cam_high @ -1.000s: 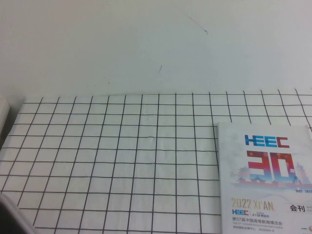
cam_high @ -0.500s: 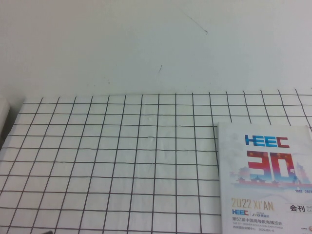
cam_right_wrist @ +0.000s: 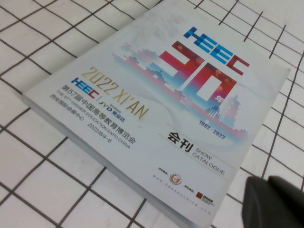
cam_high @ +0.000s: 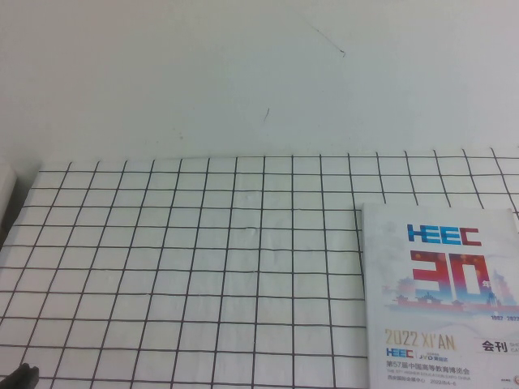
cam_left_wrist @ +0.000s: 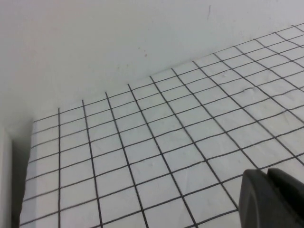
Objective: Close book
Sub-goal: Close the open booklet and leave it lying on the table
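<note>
**A:** Where is the book (cam_high: 438,296) to be found?

**B:** It is seen lying flat on the gridded cloth (cam_high: 203,259), at the near right of the table, with the printed cover up. Its right edge is cut off in the high view. No page is seen raised, so it is judged to be closed already.

**A:** And how are the grippers placed?

**B:** The left gripper (cam_high: 20,378) is glimpsed at the near left corner of the cloth, well apart from the book. The right gripper (cam_right_wrist: 275,202) is shown only by its own wrist camera, close by a lower corner of the cover (cam_right_wrist: 156,109). Whether it touches the cover cannot be told. Whether either pincer is spread or pressed together cannot be told either.

**A:** How, then, is the step best carried out?

**B:** Clearing away is judged to be all that is left. The right gripper is best raised straight up before being swung aside, so that the cover is not caught and flipped, nor the book dragged over the cloth. Should the cover be found springing up, a light press near its free edge is advised, not at the spine.
</note>
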Controlling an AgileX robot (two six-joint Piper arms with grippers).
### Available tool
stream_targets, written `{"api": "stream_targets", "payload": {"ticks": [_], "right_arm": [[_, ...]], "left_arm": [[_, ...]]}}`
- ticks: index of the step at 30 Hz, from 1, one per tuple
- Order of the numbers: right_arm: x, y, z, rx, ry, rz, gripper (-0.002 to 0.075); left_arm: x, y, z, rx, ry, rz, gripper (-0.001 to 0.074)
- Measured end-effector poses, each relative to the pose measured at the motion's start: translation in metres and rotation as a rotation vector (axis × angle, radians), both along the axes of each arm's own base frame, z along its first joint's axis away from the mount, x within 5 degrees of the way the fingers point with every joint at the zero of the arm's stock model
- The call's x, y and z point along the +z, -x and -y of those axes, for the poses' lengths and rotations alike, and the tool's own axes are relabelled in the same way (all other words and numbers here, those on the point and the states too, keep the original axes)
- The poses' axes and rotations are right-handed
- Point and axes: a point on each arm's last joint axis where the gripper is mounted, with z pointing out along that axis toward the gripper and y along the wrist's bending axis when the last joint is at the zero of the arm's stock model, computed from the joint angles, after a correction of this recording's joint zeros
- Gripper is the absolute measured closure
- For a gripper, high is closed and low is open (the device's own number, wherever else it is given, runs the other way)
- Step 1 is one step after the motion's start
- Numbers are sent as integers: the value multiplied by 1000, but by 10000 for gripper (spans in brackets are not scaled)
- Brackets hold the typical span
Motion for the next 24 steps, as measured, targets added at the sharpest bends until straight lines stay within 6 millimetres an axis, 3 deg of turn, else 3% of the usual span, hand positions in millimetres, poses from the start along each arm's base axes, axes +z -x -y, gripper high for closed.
{"api": "stream_targets", "payload": {"ticks": [8,12,24], "right_arm": [[0,0,0,0,0,0,729],[0,0,0,0,0,-1,729],[0,0,0,0,0,-1,729]], "left_arm": [[-15,9,-10,140,50,21,738],[-24,11,-13,208,74,-78,738],[-24,11,-15,230,76,-88,738]]}}
